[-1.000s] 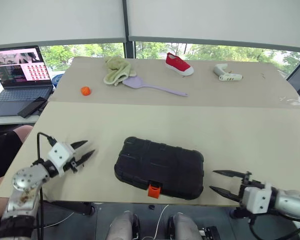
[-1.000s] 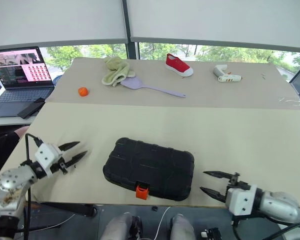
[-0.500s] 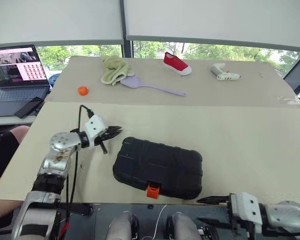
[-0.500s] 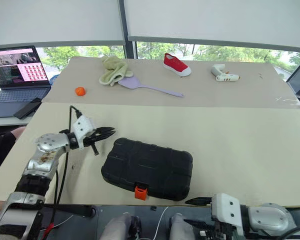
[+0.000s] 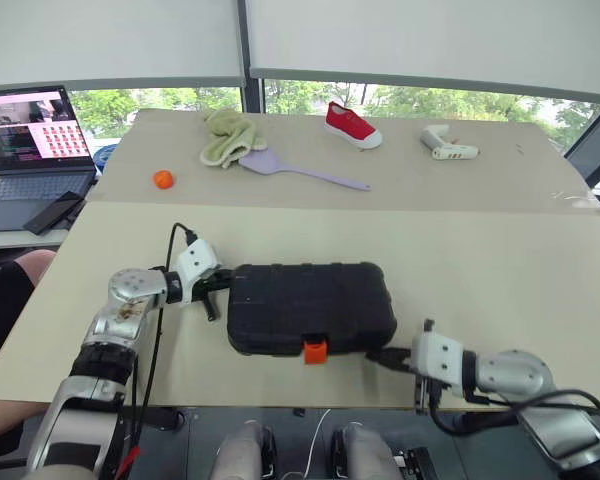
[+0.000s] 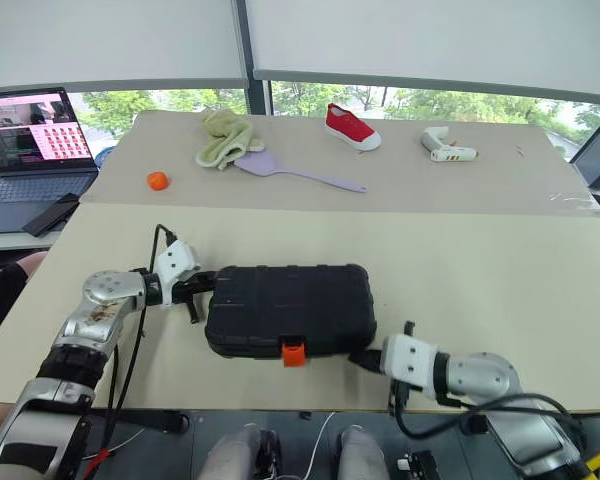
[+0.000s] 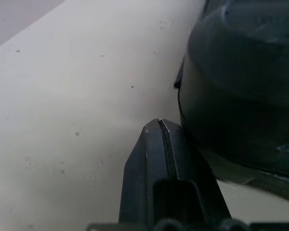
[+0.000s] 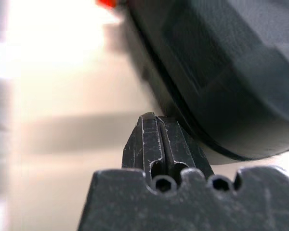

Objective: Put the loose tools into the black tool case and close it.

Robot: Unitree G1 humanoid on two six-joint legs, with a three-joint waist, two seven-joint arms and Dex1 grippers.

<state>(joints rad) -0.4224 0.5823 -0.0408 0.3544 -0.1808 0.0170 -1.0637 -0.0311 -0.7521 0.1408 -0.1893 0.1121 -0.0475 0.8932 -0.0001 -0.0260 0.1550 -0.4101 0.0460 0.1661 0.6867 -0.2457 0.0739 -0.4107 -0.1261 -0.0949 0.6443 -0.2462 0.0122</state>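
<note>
On matte beige table (image 5: 480, 260), ribbed black plastic case (image 5: 310, 305), rounded corners, both pincers closed, empty.

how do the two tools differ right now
The left tool sits at the case's left end; the right tool sits at its front right corner. The left points right along the table; the right points left. Both are shut, tips against the closed case.

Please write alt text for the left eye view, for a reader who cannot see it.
A closed black tool case with an orange latch lies near the front edge of a beige table. The shut left gripper and shut right gripper sit at its two ends. A red shoe lies far behind.
</note>
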